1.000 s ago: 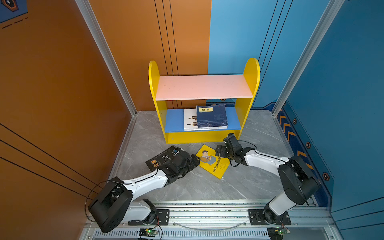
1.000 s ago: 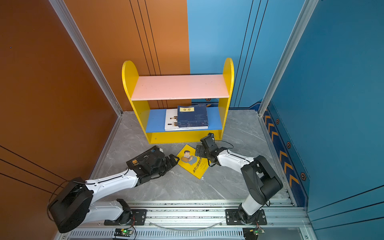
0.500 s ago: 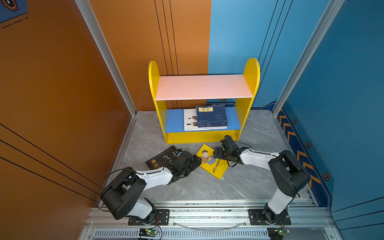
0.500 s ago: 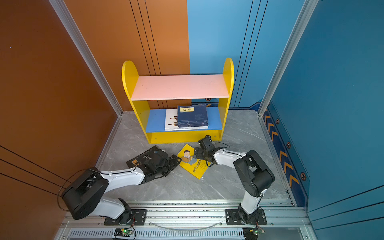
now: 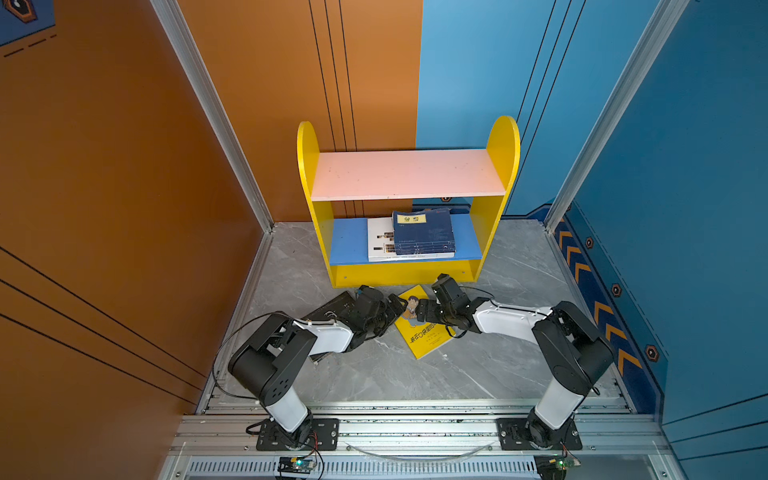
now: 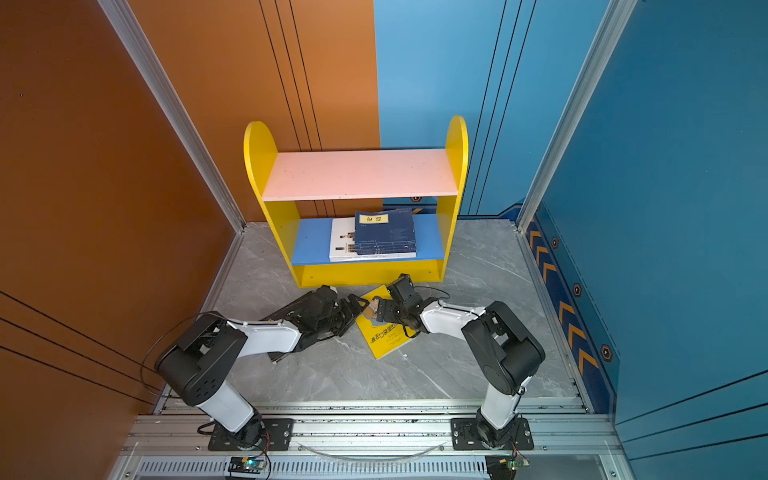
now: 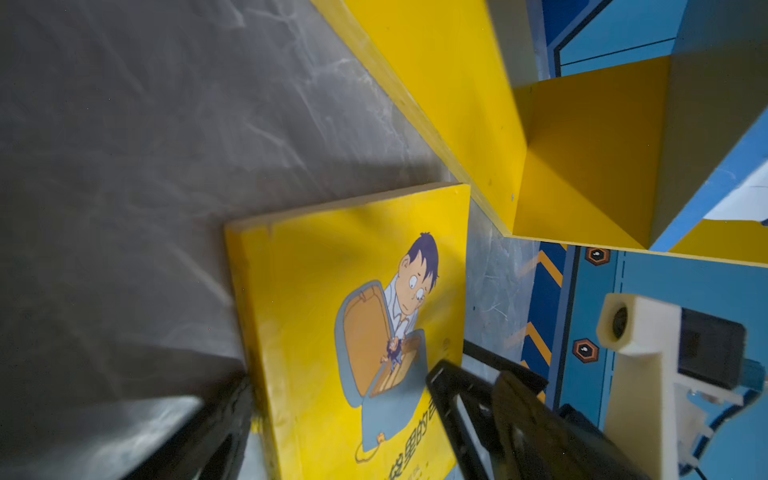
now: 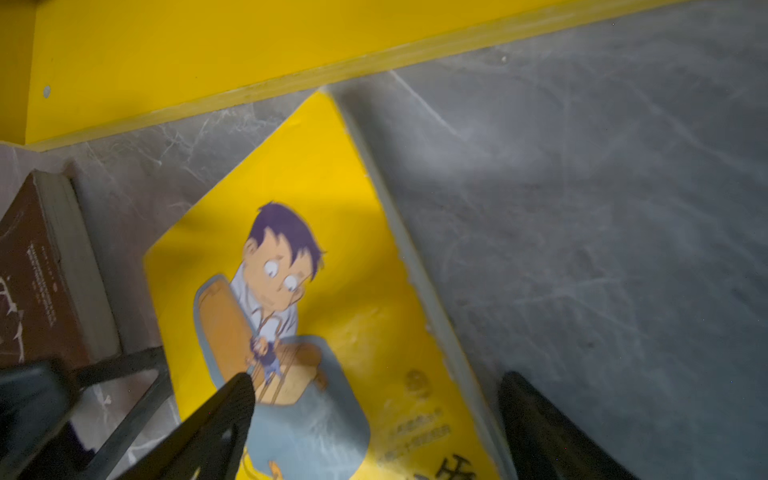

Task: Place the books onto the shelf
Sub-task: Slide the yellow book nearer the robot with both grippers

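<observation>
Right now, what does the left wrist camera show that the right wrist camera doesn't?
Only the left wrist view: the shelf's blue lower board and yellow side panel, the blue wall with orange chevrons, and the white camera mount on the other arm.

Only the right wrist view: a dark book lying on the floor beside the yellow one.

Both: the yellow book with the cartoon man lying flat, the shelf's yellow base front just beyond it, and the grey marbled floor.

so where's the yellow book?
The yellow book lies on the floor in both top views, in front of the shelf, between the left gripper and right gripper.
</observation>
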`<action>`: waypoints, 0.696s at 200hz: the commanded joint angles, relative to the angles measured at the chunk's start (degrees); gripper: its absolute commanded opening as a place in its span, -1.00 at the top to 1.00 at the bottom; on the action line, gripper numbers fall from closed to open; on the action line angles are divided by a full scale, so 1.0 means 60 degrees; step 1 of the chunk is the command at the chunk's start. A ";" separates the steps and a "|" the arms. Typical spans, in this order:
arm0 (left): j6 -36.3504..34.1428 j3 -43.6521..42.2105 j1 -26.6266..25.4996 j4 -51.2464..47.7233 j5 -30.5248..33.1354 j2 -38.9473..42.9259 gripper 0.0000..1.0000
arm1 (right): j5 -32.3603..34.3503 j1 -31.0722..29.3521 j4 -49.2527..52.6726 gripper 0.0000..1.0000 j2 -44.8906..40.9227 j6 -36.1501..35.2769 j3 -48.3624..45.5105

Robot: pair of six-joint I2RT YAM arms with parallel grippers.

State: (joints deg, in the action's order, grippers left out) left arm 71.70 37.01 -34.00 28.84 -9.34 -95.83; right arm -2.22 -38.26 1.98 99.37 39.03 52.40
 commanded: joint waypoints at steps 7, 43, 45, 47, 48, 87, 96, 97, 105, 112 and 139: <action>-0.0744 0.0392 0.0005 0.0715 -0.0867 -0.0375 -0.82 | -0.0974 -0.0648 0.0185 -0.87 -0.0296 0.0338 -0.0295; -0.1366 0.0349 0.0198 0.0447 -0.0589 0.0215 -0.82 | -0.0157 -0.1034 0.0553 -0.87 -0.0844 0.0288 -0.0296; -0.1380 0.0327 0.0216 0.0400 -0.0576 0.0270 -0.82 | -0.0088 -0.1028 0.0587 -0.87 -0.0874 0.0291 -0.0274; -0.1405 0.0300 0.0235 0.0347 -0.0551 0.0309 -0.82 | -0.0034 -0.1022 0.0617 -0.88 -0.0903 0.0300 -0.0280; -0.1419 0.0288 0.0248 0.0327 -0.0544 0.0333 -0.82 | -0.0001 -0.1022 0.0642 -0.88 -0.0918 0.0303 -0.0281; -0.1658 -0.0349 0.0408 -0.0621 -0.0282 0.1223 -0.82 | 0.0782 -0.0924 0.1196 -0.87 -0.1144 0.0412 -0.0208; -0.1700 -0.0495 0.0386 -0.0762 -0.0223 0.1388 -0.82 | 0.0825 -0.0904 0.1234 -0.87 -0.1081 0.0495 -0.0206; -0.1698 -0.0512 0.0382 -0.0770 -0.0219 0.1407 -0.82 | 0.0832 -0.0896 0.1221 -0.87 -0.1072 0.0518 -0.0207; -0.1704 -0.0658 0.0386 -0.0854 -0.0162 0.1542 -0.82 | 0.0828 -0.0875 0.1212 -0.86 -0.0998 0.0622 -0.0208; -0.1707 -0.0753 0.0389 -0.0930 -0.0128 0.1630 -0.82 | 0.0812 -0.0859 0.1195 -0.86 -0.0926 0.0721 -0.0190; -0.1834 -0.0981 0.0336 -0.1368 0.0010 0.1907 -0.82 | 0.0831 -0.0847 0.1161 -0.80 -0.0663 0.1046 -0.0110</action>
State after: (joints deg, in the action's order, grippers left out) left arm 62.76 32.88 -31.88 25.36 -10.33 -85.86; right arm 0.75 -43.70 7.05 93.65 42.50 50.83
